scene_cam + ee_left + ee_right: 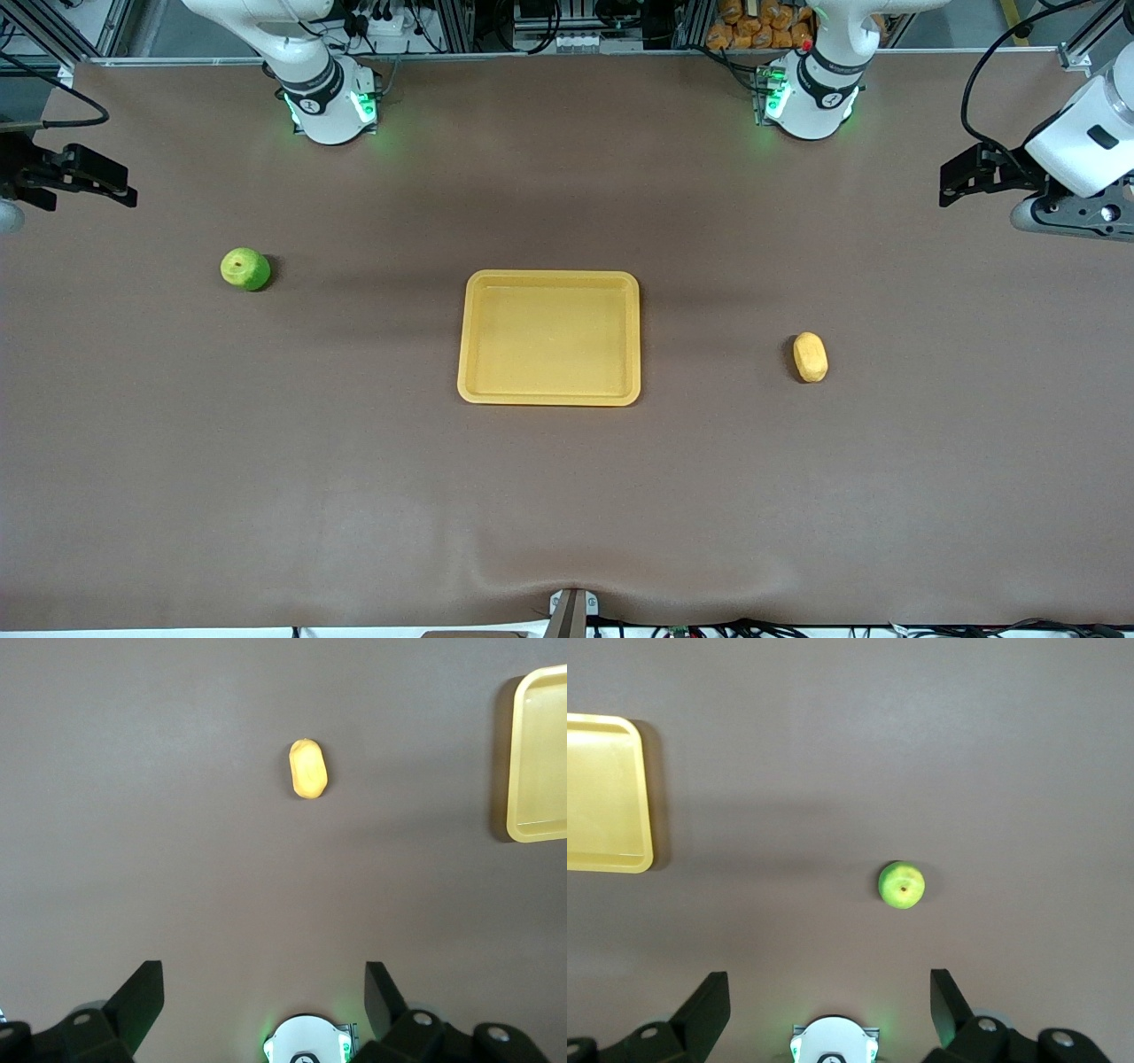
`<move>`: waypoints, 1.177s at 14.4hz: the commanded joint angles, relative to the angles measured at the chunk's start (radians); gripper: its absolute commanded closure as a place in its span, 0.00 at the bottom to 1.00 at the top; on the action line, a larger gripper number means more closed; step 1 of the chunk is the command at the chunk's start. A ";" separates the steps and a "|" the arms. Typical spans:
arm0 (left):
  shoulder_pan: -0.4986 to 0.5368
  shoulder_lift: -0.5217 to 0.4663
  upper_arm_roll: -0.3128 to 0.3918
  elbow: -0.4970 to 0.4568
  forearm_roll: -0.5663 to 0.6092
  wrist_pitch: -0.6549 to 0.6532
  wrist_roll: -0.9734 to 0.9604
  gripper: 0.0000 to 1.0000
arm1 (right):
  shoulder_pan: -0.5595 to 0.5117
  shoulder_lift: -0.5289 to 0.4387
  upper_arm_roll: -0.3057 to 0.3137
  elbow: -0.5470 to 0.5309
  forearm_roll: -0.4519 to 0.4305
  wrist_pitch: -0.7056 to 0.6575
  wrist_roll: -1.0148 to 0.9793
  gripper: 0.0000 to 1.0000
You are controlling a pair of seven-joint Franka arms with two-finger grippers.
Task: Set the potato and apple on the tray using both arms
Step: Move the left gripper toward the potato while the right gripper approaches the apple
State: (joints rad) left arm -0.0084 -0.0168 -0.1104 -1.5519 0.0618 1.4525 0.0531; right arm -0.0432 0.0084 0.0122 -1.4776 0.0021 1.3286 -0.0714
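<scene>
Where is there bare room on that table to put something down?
Nearly everywhere. The tray holds nothing. Bare mat lies between it and the apple, between it and the potato, and nearer the front camera. Both open claws, left and right, hang at the table's ends.

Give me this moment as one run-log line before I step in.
tray bare, mid-table | apple on table, right arm's end | potato on table, left arm's end | left claw open, raised | right claw open, raised | nothing grasped

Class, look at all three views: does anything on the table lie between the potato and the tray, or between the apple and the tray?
Nothing visible does. Only bare table separates the potato and the apple from the tray.
</scene>
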 commanded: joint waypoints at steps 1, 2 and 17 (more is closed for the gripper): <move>-0.001 -0.003 0.000 0.001 0.003 -0.008 0.025 0.00 | 0.000 -0.017 -0.006 -0.021 0.022 0.004 -0.008 0.00; 0.001 -0.003 0.000 0.003 0.003 -0.008 0.031 0.00 | 0.003 -0.030 -0.006 -0.039 0.022 0.020 -0.008 0.00; -0.007 0.026 -0.011 -0.246 0.004 0.334 -0.032 0.00 | -0.036 0.117 -0.008 -0.015 0.018 0.029 -0.008 0.00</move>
State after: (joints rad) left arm -0.0111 0.0339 -0.1202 -1.7180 0.0618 1.6896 0.0420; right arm -0.0532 0.0797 -0.0019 -1.5098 0.0176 1.3573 -0.0721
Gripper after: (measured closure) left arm 0.000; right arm 0.000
